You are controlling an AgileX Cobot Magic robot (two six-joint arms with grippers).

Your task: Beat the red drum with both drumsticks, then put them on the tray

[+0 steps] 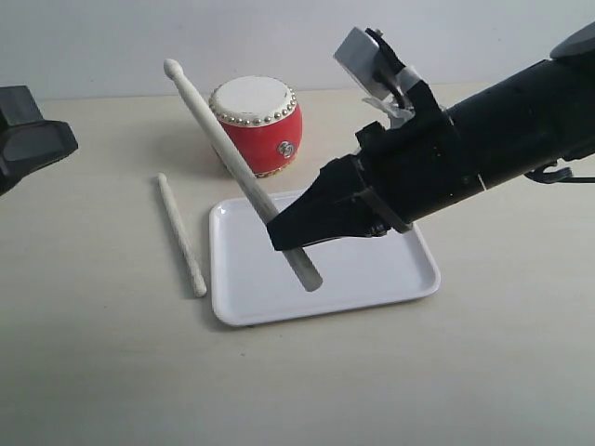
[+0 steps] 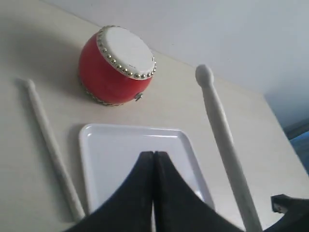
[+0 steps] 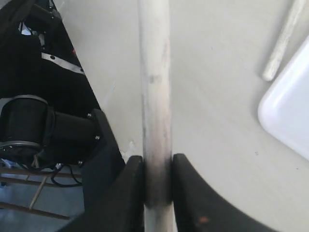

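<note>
Plainly, the right claw (image 1: 279, 234) is clamped on the lower part of the held stick (image 1: 218, 135); in the right wrist view both fingers press the shaft with no gap. The stick is tilted. Its butt hangs well above the tray (image 1: 325, 311), and its rounded head rises toward the drum (image 1: 260, 130), beside the skin rather than over it.

Whether the beating is finished cannot be read here. With the second stick still on the table, I judge that holding this one up while the left claw fetches the other is the step in hand.

To lay this stick down well, when its turn comes:
- Level the stick first, dropping the head so the shaft lies along the tray's long side.
- Bring the whole length inside the rim. As it is angled now, the head would land outside, near the drum.
- Lower until the shaft rests flat, and only then part the fingers. A round stick dropped from height would likely roll or bounce over the low rim.

The second stick (image 1: 181, 234) lies on the table (image 1: 112, 372) just beside the tray's left rim, not on it. The left claw (image 2: 154, 157) has its fingers together on nothing, so it must open before fetching that one.
</note>
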